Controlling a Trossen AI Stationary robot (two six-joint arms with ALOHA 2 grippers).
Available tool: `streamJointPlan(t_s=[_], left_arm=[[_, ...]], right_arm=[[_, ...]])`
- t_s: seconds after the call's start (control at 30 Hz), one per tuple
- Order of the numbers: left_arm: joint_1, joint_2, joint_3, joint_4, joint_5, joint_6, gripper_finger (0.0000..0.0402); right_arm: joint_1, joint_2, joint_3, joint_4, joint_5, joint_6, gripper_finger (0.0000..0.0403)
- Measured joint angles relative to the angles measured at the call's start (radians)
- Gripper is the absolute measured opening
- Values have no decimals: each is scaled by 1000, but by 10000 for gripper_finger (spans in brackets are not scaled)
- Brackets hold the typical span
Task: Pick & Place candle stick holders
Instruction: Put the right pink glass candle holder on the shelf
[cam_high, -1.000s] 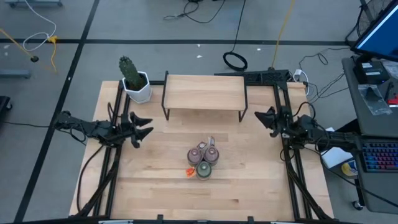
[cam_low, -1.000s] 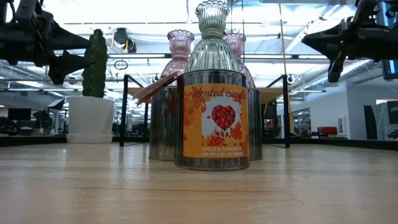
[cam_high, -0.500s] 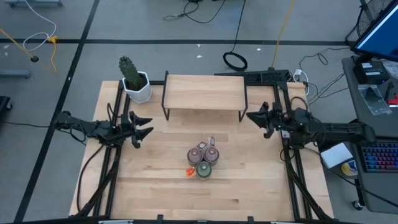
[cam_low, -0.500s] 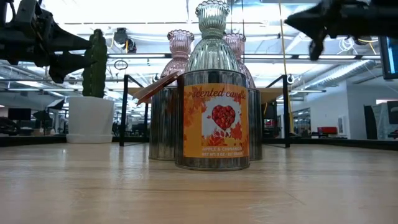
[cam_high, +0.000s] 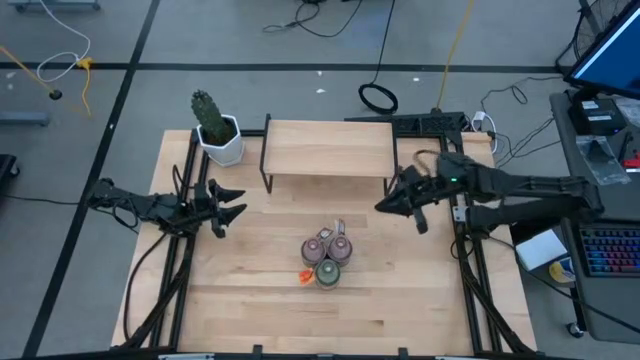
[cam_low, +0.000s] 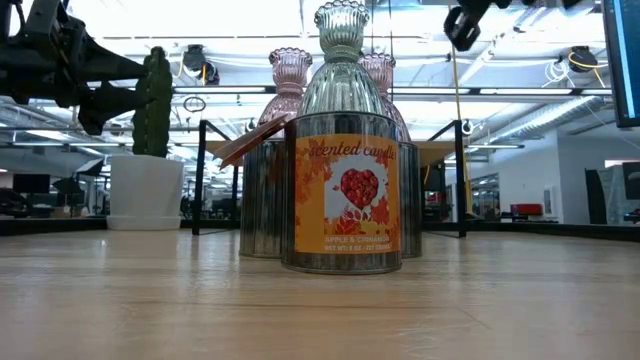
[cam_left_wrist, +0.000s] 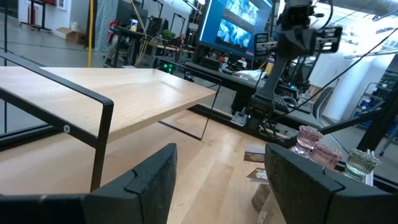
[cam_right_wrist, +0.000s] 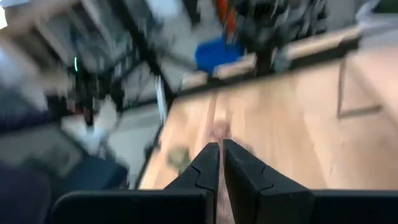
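Note:
The candle stick holders (cam_high: 328, 258) stand bunched together at the table's middle. In the low view a silvery glass holder (cam_low: 341, 60) sits on top of a tin with an orange label (cam_low: 347, 200), with two pinkish glass holders (cam_low: 288, 75) behind it. The left wrist view also shows the pinkish holders (cam_left_wrist: 316, 144). My left gripper (cam_high: 237, 203) hovers open at the table's left, pointing right, and touches nothing. My right gripper (cam_high: 381, 206) hovers above the table, right of and beyond the bunch, with its fingers (cam_right_wrist: 208, 163) together and nothing between them.
A low wooden shelf on black legs (cam_high: 328, 150) stands at the table's far middle. A white pot with a green cactus (cam_high: 218, 132) stands at the far left corner. Bare tabletop (cam_high: 330, 320) lies near the front edge.
My right gripper has swung from the table's right edge toward the middle, closer to the bunch of holders, and has risen in the low view. The holders have not moved.

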Motion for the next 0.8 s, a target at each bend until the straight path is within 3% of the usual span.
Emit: streamJointPlan(t_s=[0.3, 0.43, 0.8], left_arm=[[0, 0, 0, 0, 0, 0, 241], [0, 0, 0, 0, 0, 6, 241], [0, 0, 0, 0, 0, 11, 241]], right_arm=[[104, 240, 269, -349, 6, -263, 16], [124, 318, 348, -392, 106, -334, 24], [113, 496, 524, -520, 130, -397, 135]])
